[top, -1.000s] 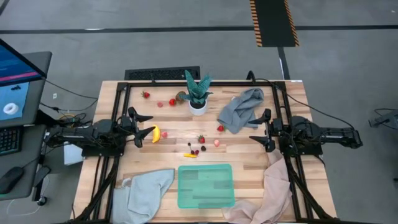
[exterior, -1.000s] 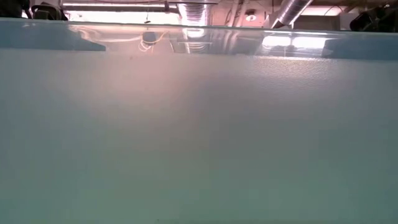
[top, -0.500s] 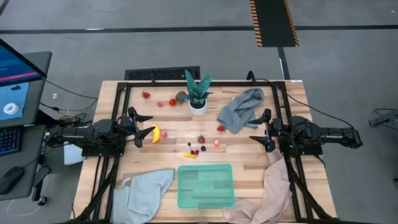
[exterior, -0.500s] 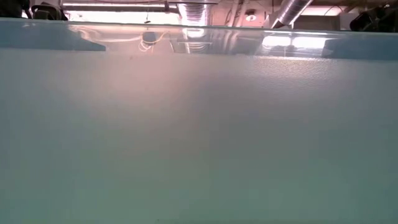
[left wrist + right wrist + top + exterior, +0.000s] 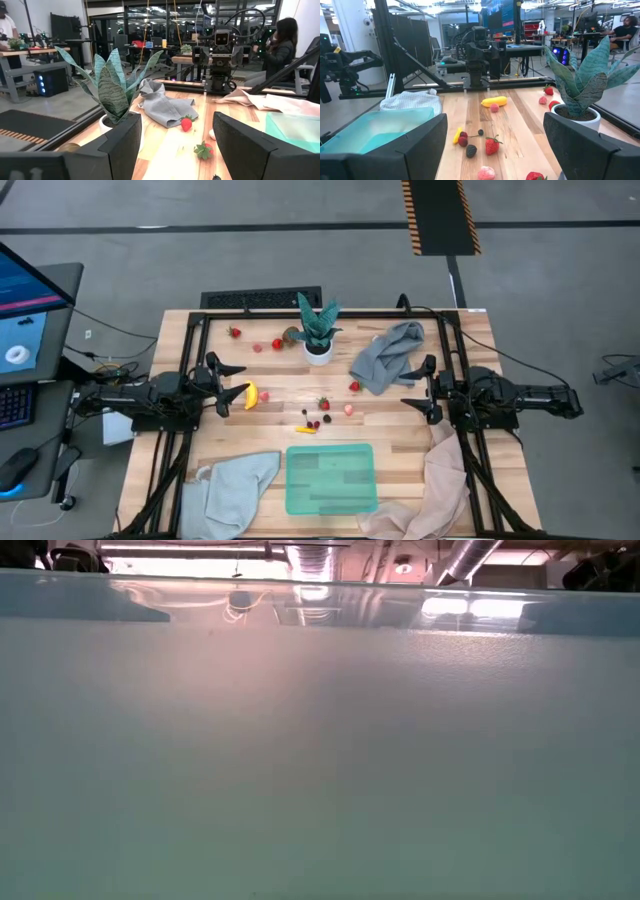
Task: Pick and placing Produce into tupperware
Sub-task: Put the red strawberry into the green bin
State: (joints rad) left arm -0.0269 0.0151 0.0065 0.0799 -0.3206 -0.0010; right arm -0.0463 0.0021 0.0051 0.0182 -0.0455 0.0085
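Note:
The produce lies scattered on the wooden table: a yellow banana (image 5: pixel 251 395) just off my left gripper (image 5: pixel 232 389), strawberries (image 5: pixel 324 404) (image 5: pixel 354 386) (image 5: pixel 234 332), dark berries (image 5: pixel 313 423), a yellow-orange piece (image 5: pixel 305 429), pink pieces (image 5: pixel 349 409) and a brown round piece (image 5: pixel 290 335). The mint-green tupperware (image 5: pixel 331 477) rests flat near the front edge; its wall (image 5: pixel 320 740) fills the low view. My right gripper (image 5: pixel 415 387) hovers at the right side. Both grippers point level toward the middle, open, with nothing between the fingers.
A potted plant (image 5: pixel 318 330) stands at the far middle. A grey cloth (image 5: pixel 390 355) lies at the far right, a pale green cloth (image 5: pixel 235 485) at the front left, a pinkish cloth (image 5: pixel 435 490) at the front right. A person (image 5: pixel 280 45) sits beyond the table.

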